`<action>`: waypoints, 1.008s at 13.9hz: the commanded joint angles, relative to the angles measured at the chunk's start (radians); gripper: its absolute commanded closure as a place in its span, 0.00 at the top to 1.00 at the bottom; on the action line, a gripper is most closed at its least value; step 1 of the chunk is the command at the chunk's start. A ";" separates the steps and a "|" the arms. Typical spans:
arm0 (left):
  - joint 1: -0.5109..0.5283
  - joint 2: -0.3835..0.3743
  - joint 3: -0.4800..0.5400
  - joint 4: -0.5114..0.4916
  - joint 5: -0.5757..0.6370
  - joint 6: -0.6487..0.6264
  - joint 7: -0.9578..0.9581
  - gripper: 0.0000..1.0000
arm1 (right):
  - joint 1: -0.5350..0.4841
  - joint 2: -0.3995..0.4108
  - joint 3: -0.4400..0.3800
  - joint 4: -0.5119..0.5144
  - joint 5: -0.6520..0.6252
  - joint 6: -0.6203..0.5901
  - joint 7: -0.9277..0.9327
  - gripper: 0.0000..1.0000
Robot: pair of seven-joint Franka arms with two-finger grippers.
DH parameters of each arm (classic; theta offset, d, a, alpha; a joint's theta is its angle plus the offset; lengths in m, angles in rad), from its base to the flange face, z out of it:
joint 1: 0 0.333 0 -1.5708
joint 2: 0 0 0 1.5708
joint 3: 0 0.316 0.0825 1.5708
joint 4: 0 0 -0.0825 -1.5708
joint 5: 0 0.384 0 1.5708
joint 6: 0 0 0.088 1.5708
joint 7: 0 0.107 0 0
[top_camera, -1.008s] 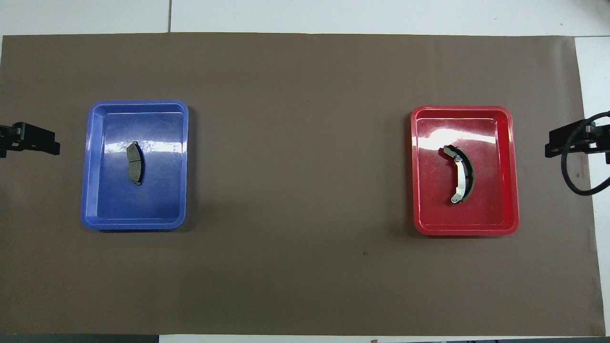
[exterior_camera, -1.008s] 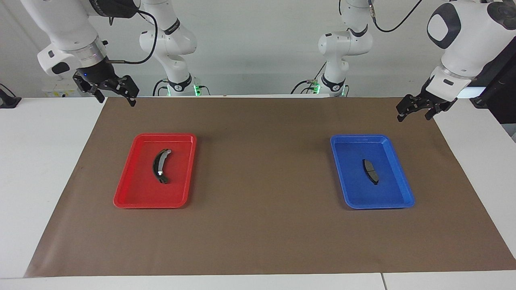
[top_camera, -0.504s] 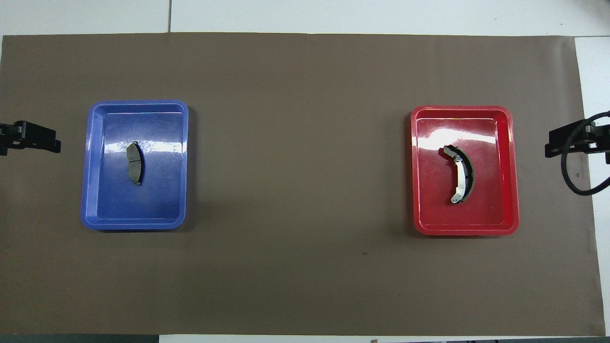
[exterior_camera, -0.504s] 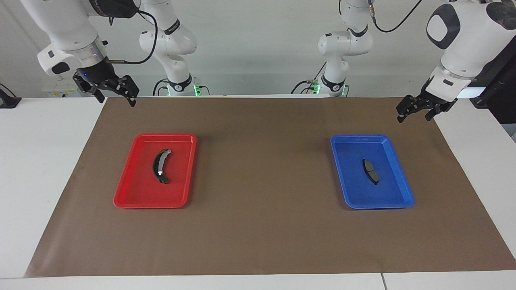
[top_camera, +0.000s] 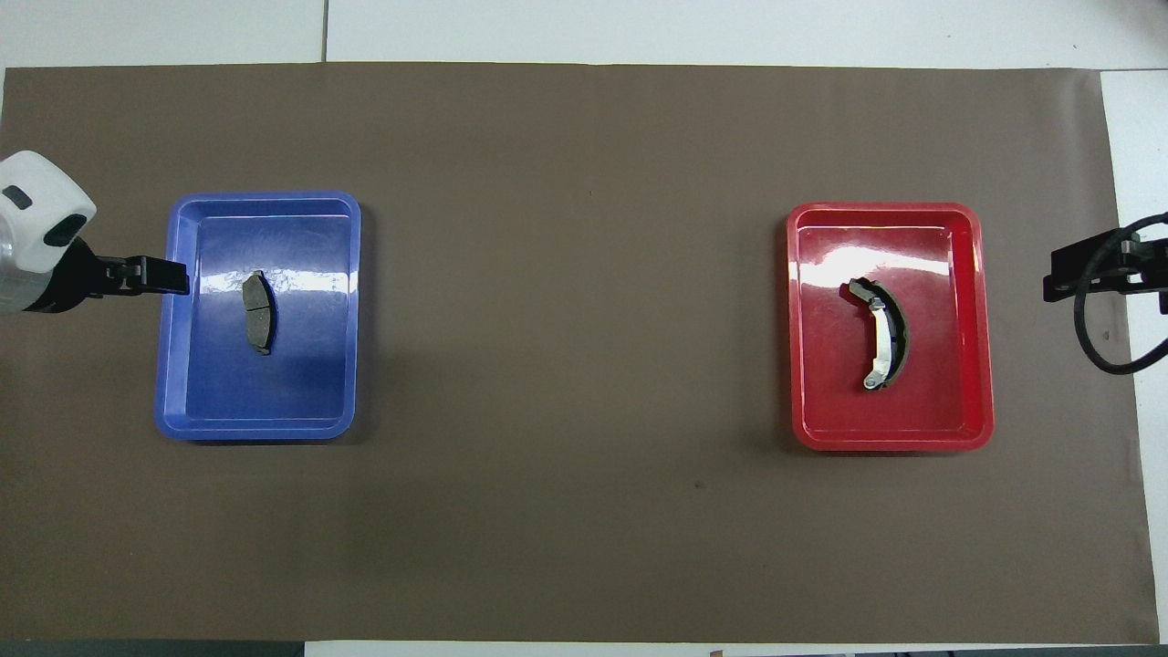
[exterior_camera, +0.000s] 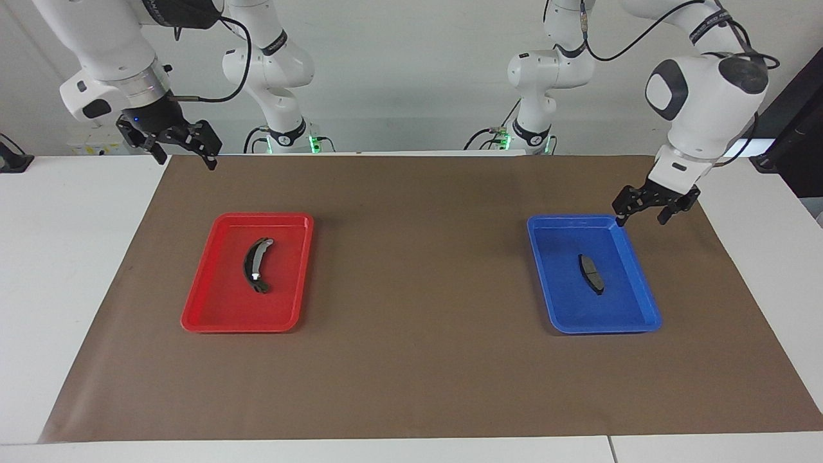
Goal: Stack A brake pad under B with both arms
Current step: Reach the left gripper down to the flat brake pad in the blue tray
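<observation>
Left gripper [exterior_camera: 638, 214] spread, empty, over blue tray [exterior_camera: 541, 226] rim. You grip A brake pad [exterior_camera: 590, 273] across short width; rigid, flat. Right gripper [exterior_camera: 182, 147] waits, spread.

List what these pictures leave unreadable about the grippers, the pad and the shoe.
- Left gripper: overhead, it overlaps the blue tray rim, height unreadable.
- Right gripper: overhead, the picture edge cuts it off.
- Pad: underside hidden, lying flat in both views.
- Shoe: in the red tray, its lining is too small to read in the facing view.
</observation>
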 commanded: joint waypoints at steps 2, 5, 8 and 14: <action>-0.021 0.078 0.002 -0.168 0.003 0.278 -0.050 0.99 | -0.012 0.001 0.006 0.000 -0.002 0.009 -0.011 1.00; -0.021 0.152 0.000 -0.191 0.003 0.392 -0.094 0.98 | -0.011 0.001 0.006 0.000 -0.002 0.009 -0.011 1.00; -0.025 0.220 0.002 -0.196 0.003 0.437 -0.097 0.97 | -0.011 0.001 0.006 0.000 -0.002 0.009 -0.012 1.00; -0.037 0.211 0.003 -0.205 0.003 0.362 -0.136 0.97 | -0.011 -0.001 0.006 -0.001 -0.002 0.009 -0.012 1.00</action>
